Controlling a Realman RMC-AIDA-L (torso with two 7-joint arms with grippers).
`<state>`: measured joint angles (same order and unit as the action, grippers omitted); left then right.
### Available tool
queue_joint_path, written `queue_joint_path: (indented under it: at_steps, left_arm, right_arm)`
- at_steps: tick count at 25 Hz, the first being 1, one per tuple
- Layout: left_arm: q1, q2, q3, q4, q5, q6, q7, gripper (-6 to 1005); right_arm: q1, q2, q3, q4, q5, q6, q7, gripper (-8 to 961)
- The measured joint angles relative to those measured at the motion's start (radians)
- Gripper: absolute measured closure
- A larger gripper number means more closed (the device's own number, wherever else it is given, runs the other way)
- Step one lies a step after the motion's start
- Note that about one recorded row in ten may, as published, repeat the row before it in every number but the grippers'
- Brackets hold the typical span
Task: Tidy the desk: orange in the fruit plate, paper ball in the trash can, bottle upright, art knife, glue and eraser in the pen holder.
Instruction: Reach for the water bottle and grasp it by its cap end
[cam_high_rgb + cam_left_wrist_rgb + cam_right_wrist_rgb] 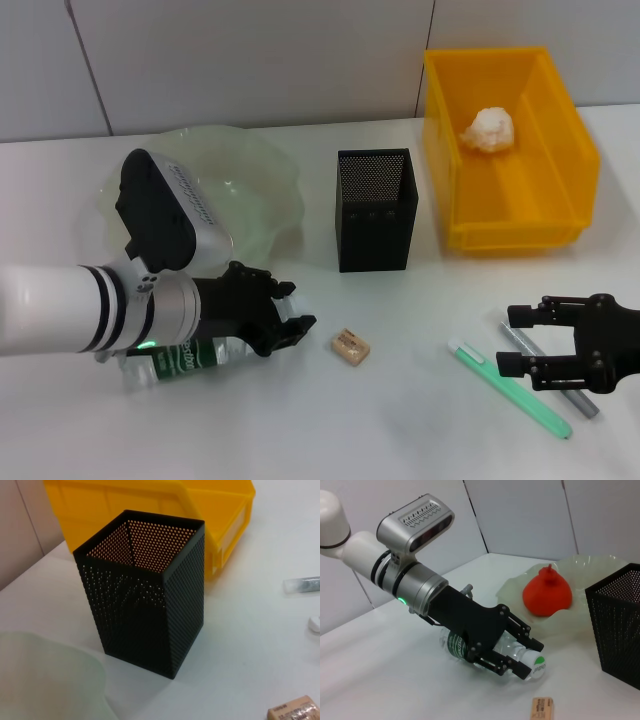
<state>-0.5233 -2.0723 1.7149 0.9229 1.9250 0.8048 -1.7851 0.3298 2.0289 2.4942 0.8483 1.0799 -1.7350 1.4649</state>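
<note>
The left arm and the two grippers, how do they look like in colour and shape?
The left arm is white, ending in a silver cylinder with black rings and a green light; a silver-and-black camera box sits on it. The left gripper and right gripper are black, with jointed linkage fingers.

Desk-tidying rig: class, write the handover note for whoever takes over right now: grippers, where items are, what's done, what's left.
Left gripper: around the lying bottle, near its cap end, fingers either side.
Right gripper: open, hovering by the green art knife and grey glue stick.
Done: orange in the fruit plate; paper ball in the trash can.
Left: stand bottle upright; art knife, glue stick and eraser into the pen holder.
</note>
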Motion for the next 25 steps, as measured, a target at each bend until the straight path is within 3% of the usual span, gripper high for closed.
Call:
queue_joint_path:
  at_steps: [25]
  left_arm:
    - [0.137, 0.003, -0.006, 0.245, -0.001, 0.016, -0.008, 577]
  right_arm:
    - [0.007, 0.001, 0.008, 0.0, 0.0, 0.004, 0.0, 200]
